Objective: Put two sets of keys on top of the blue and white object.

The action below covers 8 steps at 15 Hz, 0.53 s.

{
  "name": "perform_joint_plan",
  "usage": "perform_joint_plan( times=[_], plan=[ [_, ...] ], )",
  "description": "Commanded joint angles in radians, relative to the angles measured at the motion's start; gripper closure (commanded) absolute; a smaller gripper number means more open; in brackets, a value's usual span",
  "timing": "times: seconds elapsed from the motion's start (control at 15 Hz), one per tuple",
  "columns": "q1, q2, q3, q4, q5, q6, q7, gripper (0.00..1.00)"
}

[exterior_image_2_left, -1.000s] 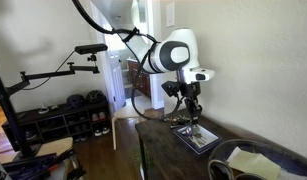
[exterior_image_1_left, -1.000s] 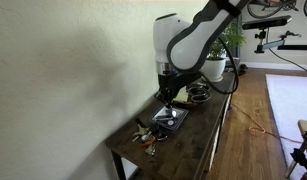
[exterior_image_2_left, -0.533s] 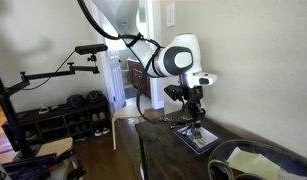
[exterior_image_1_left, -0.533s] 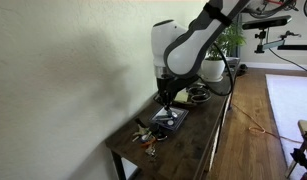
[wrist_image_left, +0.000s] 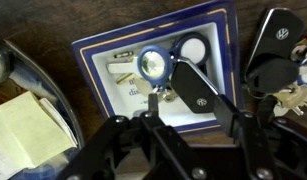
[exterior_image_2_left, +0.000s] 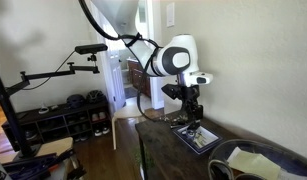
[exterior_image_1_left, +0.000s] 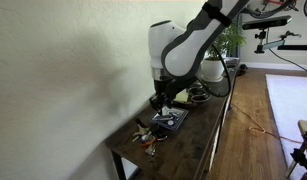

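Step in hand: release of the first set of keys [wrist_image_left: 153, 68] onto the blue and white object [wrist_image_left: 113, 52]. In the wrist view the gripper [wrist_image_left: 188, 120] is seen just above that object with its jaws spread apart and nothing clamped between them. The bunch, with its round silver fob and a dark fob, lies flat on the white face under the jaws. It is judged as let go and resting on the object, not held.

In both exterior views the gripper [exterior_image_1_left: 165, 100] [exterior_image_2_left: 193, 112] is placed low over the blue and white object [exterior_image_1_left: 171, 118] [exterior_image_2_left: 198, 138], which lies flat on the dark table [exterior_image_1_left: 188, 150] close to the wall.

Progress is judged at about half: one set placed, one not yet.

Next move, as judged: the gripper is to be lifted clear without the placed bunch being dragged. It is then to be carried to the second set of keys [wrist_image_left: 276, 50], which lies on the bare table just beside the object's edge. A grasp from above on the fob or ring is called for, since loose keys may slip out.

Counts:
- Blue and white object: one.
- Key sets on it: one.
- Key sets off it: at least one. Whether the clutter near the table end [exterior_image_1_left: 145, 135] is one bunch or more cannot be told.
- Gripper: one.
- Yellow item [wrist_image_left: 21, 118] in a round dish: one, not part of the task.
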<state>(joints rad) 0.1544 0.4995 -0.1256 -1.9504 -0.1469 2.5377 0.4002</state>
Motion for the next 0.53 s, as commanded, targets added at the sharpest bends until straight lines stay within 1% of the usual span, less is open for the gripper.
perform_joint_plan(
  times=[0.0,0.07,0.33,0.47],
  plan=[
    [-0.008,-0.083,0.032,-0.061,0.019,-0.033,-0.042,0.08],
    [-0.004,-0.097,0.034,-0.07,0.015,-0.043,-0.036,0.01],
    [-0.021,-0.15,0.08,-0.103,0.053,-0.098,-0.09,0.0],
    [-0.02,-0.173,0.092,-0.117,0.062,-0.122,-0.106,0.0]
  ],
)
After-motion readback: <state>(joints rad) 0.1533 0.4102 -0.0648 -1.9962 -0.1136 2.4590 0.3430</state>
